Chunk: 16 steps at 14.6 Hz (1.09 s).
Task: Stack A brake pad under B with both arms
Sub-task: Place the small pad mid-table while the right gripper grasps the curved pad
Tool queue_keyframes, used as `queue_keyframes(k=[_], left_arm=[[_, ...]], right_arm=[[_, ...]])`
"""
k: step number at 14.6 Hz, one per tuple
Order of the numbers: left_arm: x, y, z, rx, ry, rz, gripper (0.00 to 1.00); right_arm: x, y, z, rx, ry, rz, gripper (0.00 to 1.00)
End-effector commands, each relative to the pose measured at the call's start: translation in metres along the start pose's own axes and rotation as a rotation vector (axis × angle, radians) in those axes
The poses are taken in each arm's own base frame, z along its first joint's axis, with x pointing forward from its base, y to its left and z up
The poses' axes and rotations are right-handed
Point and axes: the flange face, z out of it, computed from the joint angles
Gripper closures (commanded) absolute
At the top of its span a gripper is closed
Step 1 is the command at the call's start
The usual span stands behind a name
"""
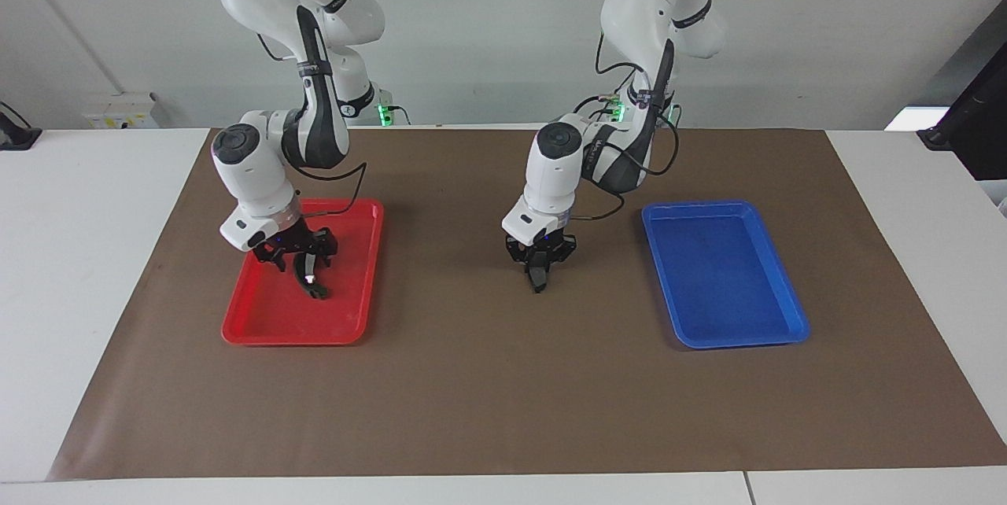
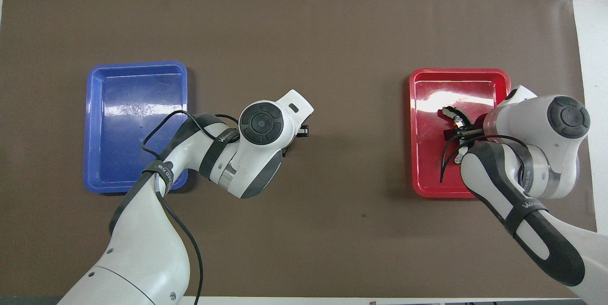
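A brown mat [image 1: 503, 379] covers the white table [image 1: 79, 269] before a plain white wall [image 1: 488, 25]. The left gripper [image 1: 538, 278] hangs over the mat's middle, beside the blue tray [image 1: 787, 308], fingers closed on the A brake pad [image 1: 537, 278]. The right gripper [image 1: 299, 259] is over B [image 1: 311, 285] in the red tray [image 1: 260, 324]; it does not grip B yet.

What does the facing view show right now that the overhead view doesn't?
Only the facing view clearly shows the left gripper's fingers over the brown mat, shut on the A brake pad; overhead, the left arm's own wrist mostly hides both. Only the overhead view shows the silver end of B poking out past the right gripper. Both show the right gripper down at B in the red tray, and the blue tray empty.
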Motion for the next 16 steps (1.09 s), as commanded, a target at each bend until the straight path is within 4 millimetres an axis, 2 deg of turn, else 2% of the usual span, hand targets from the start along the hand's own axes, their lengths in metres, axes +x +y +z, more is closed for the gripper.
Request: queue_keyframes(k=[1, 2, 3, 4, 5, 6, 8, 9, 12, 15, 16], left_arm=[[0.004, 0.0, -0.004, 0.008, 0.013, -0.004, 0.36], [0.004, -0.001, -0.003, 0.011, 0.01, -0.005, 0.16], [0.004, -0.003, -0.01, 0.009, 0.014, -0.007, 0.02], [0.007, -0.01, -0.017, 0.009, 0.014, -0.01, 0.02], [0.011, -0.024, -0.033, 0.007, 0.021, -0.027, 0.02], [0.015, -0.043, -0.046, 0.008, 0.022, -0.057, 0.02], [0.022, -0.089, -0.082, 0.014, 0.016, -0.101, 0.02], [0.027, -0.119, -0.101, 0.031, -0.011, -0.11, 0.02], [0.036, -0.191, -0.14, 0.052, -0.065, -0.022, 0.02], [0.04, -0.266, -0.178, 0.052, -0.077, 0.014, 0.02], [0.04, -0.287, -0.194, 0.05, -0.07, 0.013, 0.02]], right_arm=[[-0.005, 0.001, -0.001, 0.02, -0.01, -0.03, 0.28], [-0.006, 0.001, -0.002, 0.025, -0.028, -0.032, 0.33], [-0.007, 0.0, -0.002, 0.028, -0.043, -0.033, 0.37], [-0.007, 0.0, -0.003, 0.029, -0.046, -0.034, 0.53], [-0.007, 0.0, -0.002, 0.029, -0.046, -0.03, 0.86], [-0.005, -0.001, -0.003, 0.029, -0.045, -0.028, 1.0], [0.002, 0.0, -0.012, 0.03, -0.046, -0.026, 1.0], [0.009, 0.0, -0.023, 0.033, -0.052, -0.026, 1.0], [0.028, -0.005, -0.066, 0.042, -0.076, 0.061, 1.0], [0.053, -0.074, -0.102, 0.035, -0.102, 0.125, 1.0], [0.058, -0.095, -0.105, 0.031, -0.108, 0.142, 1.0]])
